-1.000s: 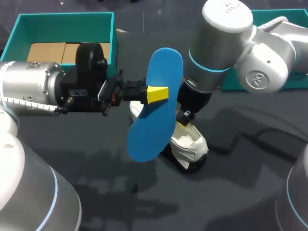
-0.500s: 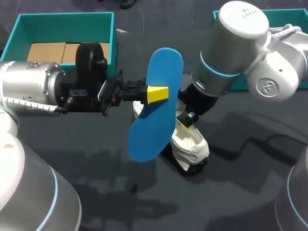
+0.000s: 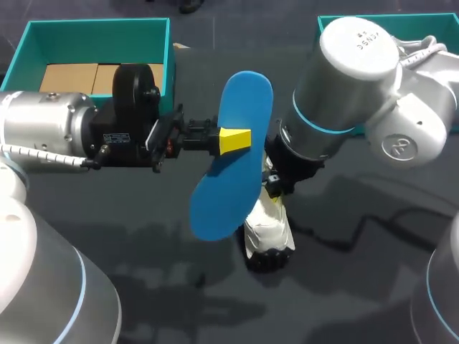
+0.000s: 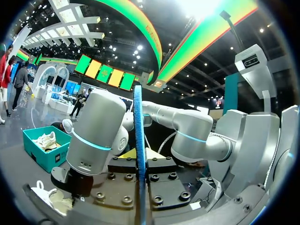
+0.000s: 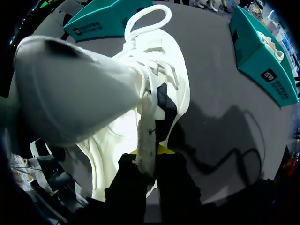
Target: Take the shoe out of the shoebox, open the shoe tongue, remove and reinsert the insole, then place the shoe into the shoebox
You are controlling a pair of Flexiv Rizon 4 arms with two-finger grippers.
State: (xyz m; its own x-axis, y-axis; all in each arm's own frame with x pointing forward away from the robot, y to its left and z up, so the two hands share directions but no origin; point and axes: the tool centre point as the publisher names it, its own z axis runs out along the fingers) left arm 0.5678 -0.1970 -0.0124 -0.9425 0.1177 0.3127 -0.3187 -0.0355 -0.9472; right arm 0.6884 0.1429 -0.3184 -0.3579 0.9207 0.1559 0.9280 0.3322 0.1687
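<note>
My left gripper (image 3: 234,140) is shut on a blue insole (image 3: 233,172), holding it upright above the table's middle. The left wrist view sees that insole (image 4: 138,140) edge-on between the fingers. Just behind the insole, my right gripper (image 3: 275,183) points down and is shut on the collar of the white shoe (image 3: 268,231). The shoe rests on the dark table, its heel pointing to the front. In the right wrist view the shoe (image 5: 117,89) is held by the right gripper (image 5: 149,151), whose fingers pinch a fabric edge beside the laces.
An open teal shoebox (image 3: 171,54) with cardboard in its bottom stands at the back left. A second teal box (image 3: 331,26) sits at the back right, behind my right arm. A cable's shadow falls on the table on the right.
My right arm has turned the shoe: its heel swung from the right toward the front. The left arm and the insole kept still.
</note>
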